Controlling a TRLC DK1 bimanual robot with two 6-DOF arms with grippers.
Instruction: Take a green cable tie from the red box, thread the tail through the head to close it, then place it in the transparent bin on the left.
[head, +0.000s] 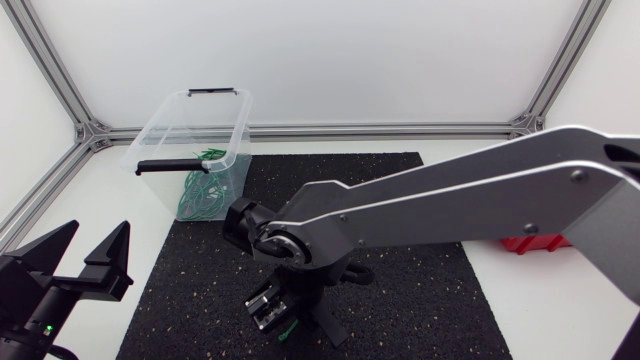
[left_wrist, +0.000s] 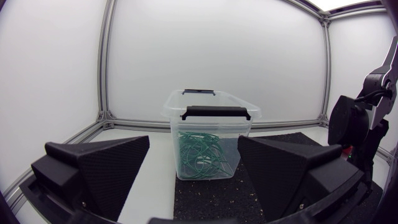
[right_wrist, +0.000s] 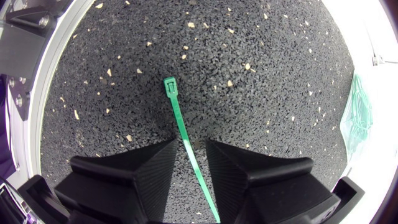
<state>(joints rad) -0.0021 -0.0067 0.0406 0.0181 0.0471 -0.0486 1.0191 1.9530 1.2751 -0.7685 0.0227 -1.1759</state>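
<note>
Right arm enters from the right of the mat (head: 420, 290) and reaches past its middle. The right claw (right_wrist: 191, 142) points down at the mat's near-centre part, open only a narrow gap. A green tie (right_wrist: 180, 124) runs straight through that gap, with its square head out ahead on the mat. Mat shows on both sides of the tie at the tips, so no grip on it can be seen. Cannot tell if the tail end lies flat on the mat or is lifted. From above, only a short green bit shows beside the claw.

Left claw (head: 96, 230) is off the mat's near-left corner, over the white tabletop (head: 110, 200). It is wide open with nothing in it, and faces the bin.

Bin (head: 170, 130) is clear plastic with black handles and no lid. It stands at the mat's far-left corner, partly on the mat and partly on the tabletop. A heap of green ties (head: 200, 195) lies inside, at the end nearer the mat's centre.

Red box (head: 535, 242) is just off the mat's right edge — mostly hidden under the right arm, contents not visible
</note>
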